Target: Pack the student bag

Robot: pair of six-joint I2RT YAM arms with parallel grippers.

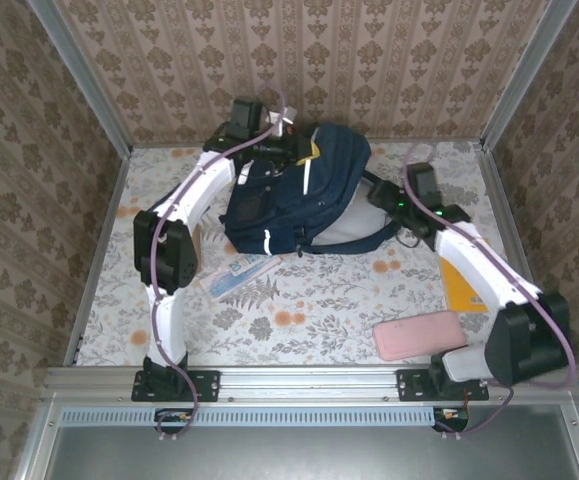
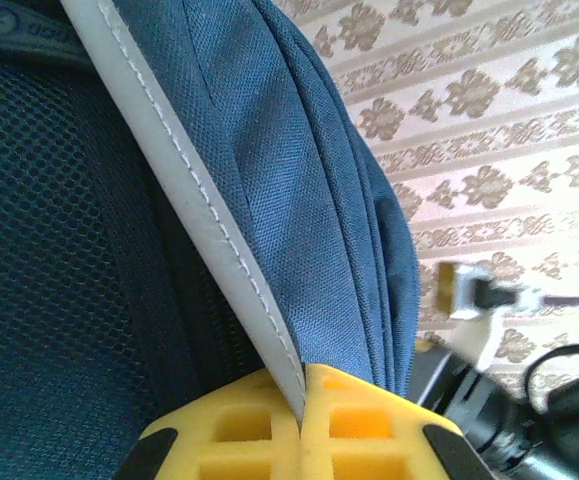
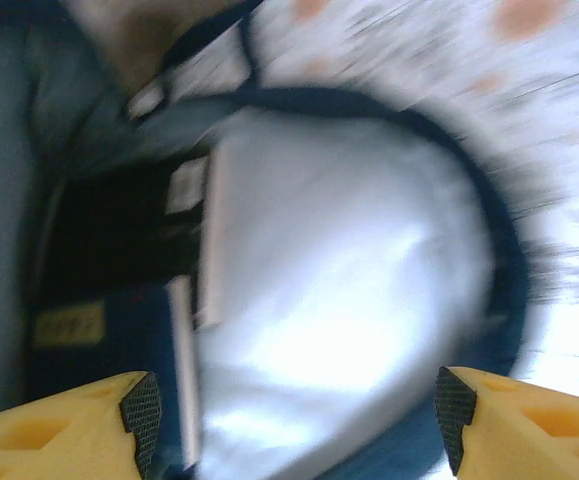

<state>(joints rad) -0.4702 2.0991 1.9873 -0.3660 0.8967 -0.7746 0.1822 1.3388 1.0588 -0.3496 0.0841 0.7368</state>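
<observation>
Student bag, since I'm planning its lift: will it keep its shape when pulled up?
Probably floppy: the student bag is soft woven fabric, slumped on the table. Lifted by the grey stripe the left gripper pinches, it would likely sag.

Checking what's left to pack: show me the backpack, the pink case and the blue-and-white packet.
backpack [image 1: 284, 205], top external view, navy front panel.
pink case [image 1: 419, 335], top external view, middle of its top.
blue-and-white packet [image 1: 241, 276], top external view, its middle.
</observation>
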